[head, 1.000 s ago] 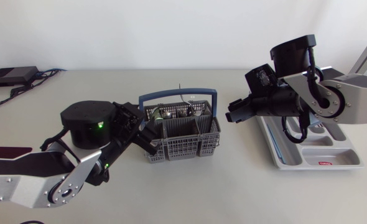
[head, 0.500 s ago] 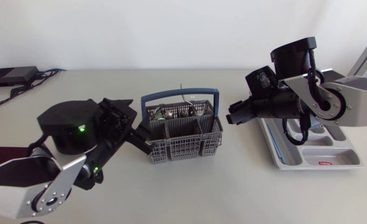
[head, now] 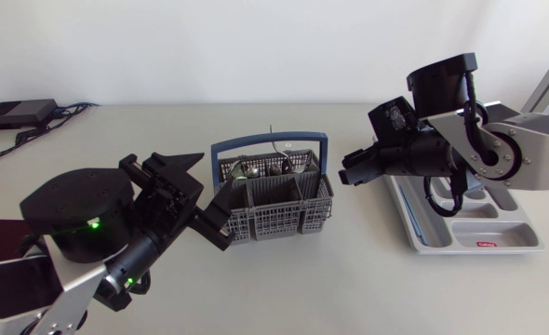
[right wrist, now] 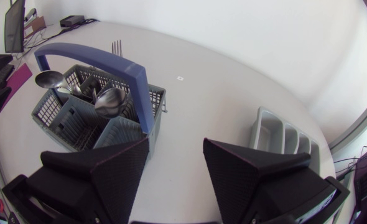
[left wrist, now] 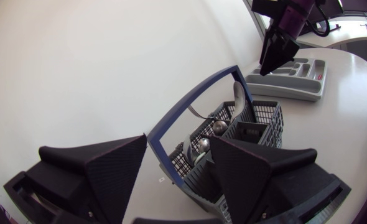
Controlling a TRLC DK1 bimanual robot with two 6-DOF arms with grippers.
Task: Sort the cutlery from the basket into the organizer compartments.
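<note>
Drawn back toward its own side, my left arm now holds its gripper [head: 203, 184] just beside the basket's [head: 273, 212] left end, fingers spread wide and empty. Cutlery [head: 256, 169] stands in the basket. Between basket and organizer [head: 470, 228], the right gripper [head: 353, 171] hangs with its fingers apart, gripping nothing.

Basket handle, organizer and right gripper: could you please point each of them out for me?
basket handle [right wrist: 93, 55]: right wrist view, on the blue top bar.
organizer [head: 502, 228]: head view, on a bare compartment floor.
right gripper [head: 348, 170]: head view, midway between its fingertips.
</note>
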